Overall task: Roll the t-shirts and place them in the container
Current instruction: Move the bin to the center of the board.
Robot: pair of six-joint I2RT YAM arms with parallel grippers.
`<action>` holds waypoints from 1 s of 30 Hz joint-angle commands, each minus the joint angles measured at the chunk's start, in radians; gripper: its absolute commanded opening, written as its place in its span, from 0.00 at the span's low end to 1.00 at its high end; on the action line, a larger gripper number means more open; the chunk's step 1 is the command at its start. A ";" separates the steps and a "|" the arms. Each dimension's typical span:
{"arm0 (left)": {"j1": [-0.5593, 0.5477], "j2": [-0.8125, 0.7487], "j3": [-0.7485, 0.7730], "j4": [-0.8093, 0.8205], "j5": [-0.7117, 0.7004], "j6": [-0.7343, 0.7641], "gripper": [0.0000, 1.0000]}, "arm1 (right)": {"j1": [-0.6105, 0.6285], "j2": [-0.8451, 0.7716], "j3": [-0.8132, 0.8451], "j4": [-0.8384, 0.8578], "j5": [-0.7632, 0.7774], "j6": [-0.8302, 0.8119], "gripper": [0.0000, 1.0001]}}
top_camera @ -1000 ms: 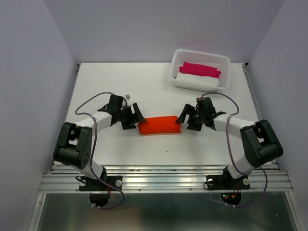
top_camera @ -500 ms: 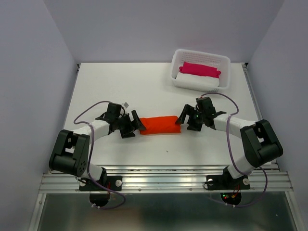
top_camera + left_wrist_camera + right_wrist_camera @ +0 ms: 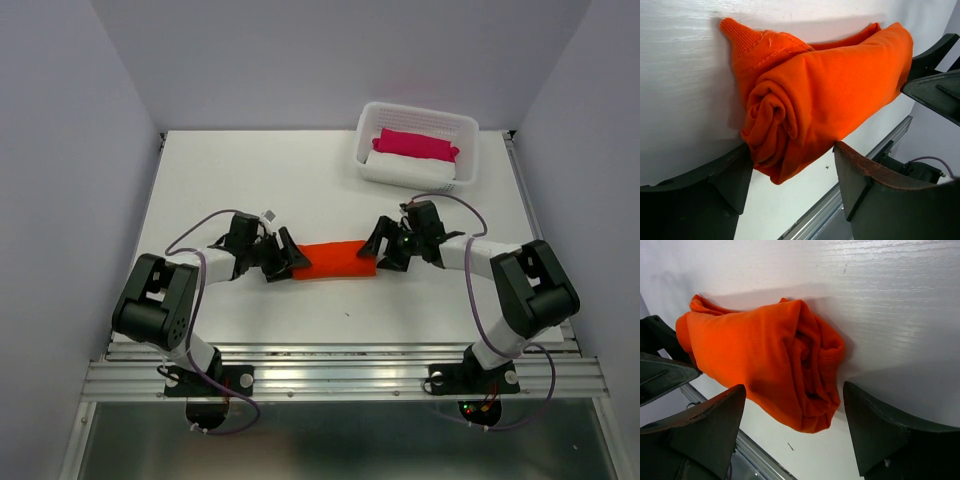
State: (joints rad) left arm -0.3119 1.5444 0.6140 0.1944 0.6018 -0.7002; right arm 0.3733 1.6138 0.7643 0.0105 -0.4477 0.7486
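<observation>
Mia: Is the orange t-shirt (image 3: 335,260) rolled up?

Ben: Yes. It is a fat roll lying on the white table (image 3: 300,180), in the middle, between the two arms. At each end the cloth curls round like a snail.

Mia: What is the left gripper (image 3: 288,262) doing?

Ben: Its fingers (image 3: 725,180) stand on both sides of the roll's left end. One of them touches the cloth. Nobody can tell if it is squeezing.

Mia: And the right gripper (image 3: 378,250)?

Ben: It is spread wide around the other end, with a gap on one side. It holds nothing.

Mia: So what is left?

Ben: The rolling looks done. A pink roll (image 3: 415,143) and a white roll (image 3: 410,168) lie in the basket (image 3: 465,125) at the far right corner. The orange one probably goes there too. The robot must lift it without the roll coming loose. A small corner pokes out at one end.
</observation>
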 commanded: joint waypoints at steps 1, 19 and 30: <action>-0.023 0.042 0.004 0.022 -0.011 -0.002 0.72 | -0.002 0.037 -0.008 0.068 -0.019 0.028 0.79; -0.030 0.111 0.070 -0.047 0.067 0.094 0.00 | -0.030 -0.111 0.289 -0.317 0.492 -0.172 0.95; -0.030 0.115 0.124 -0.193 0.095 0.228 0.00 | -0.083 0.101 0.763 -0.371 0.600 -0.249 0.95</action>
State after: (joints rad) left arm -0.3367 1.6600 0.7151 0.0792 0.6811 -0.5423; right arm 0.3241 1.6455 1.4052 -0.3305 0.0803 0.5365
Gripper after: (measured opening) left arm 0.081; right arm 0.950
